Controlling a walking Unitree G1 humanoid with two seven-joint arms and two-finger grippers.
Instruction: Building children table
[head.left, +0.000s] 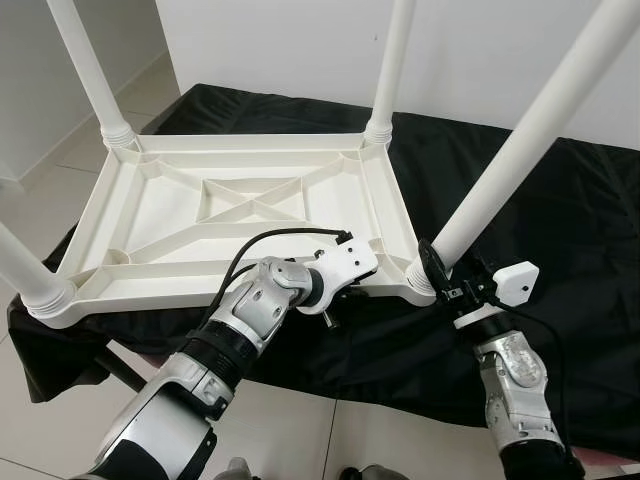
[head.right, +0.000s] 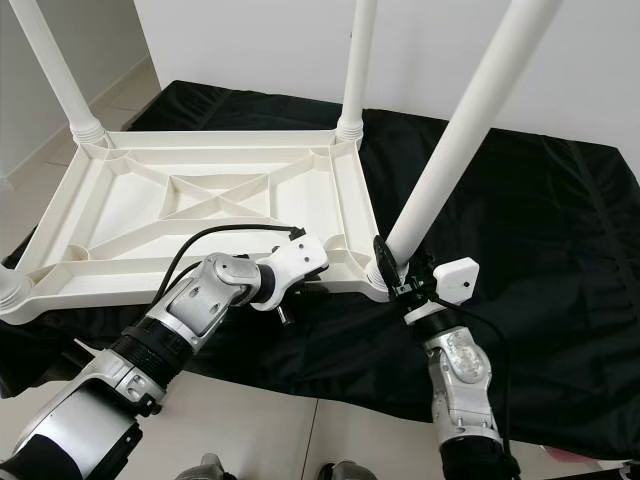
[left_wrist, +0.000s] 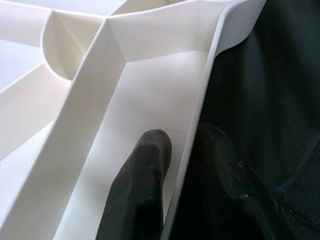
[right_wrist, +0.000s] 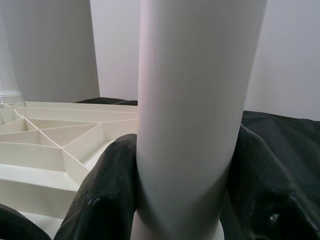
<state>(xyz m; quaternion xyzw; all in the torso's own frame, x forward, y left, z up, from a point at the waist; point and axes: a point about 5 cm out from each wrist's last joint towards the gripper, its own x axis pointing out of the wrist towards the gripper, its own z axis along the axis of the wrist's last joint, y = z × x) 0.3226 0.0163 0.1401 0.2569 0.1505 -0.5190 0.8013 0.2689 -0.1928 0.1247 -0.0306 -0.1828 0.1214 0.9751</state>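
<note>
On a worktop draped in matte black cloth (head.left: 560, 200), the upturned ribbed white plastic tabletop (head.left: 250, 215) lies with smooth round legs cut off above, the left pincer (left_wrist: 182, 165) pinching its thin rim, the right pincer (right_wrist: 185, 165) clamping the near-right white tube leg (head.left: 520, 150).

There is one white tabletop (head.left: 250, 215), lying upside down, and four white legs stand in its corners: far left (head.left: 88, 68), far right (head.left: 390, 65), near left (head.left: 22, 268) and near right (head.left: 530, 125). One black cloth (head.left: 560, 220) lies under it. Two grippers are there, the left gripper (left_wrist: 182, 165) and the right gripper (right_wrist: 185, 185), each with two black fingers.
</note>
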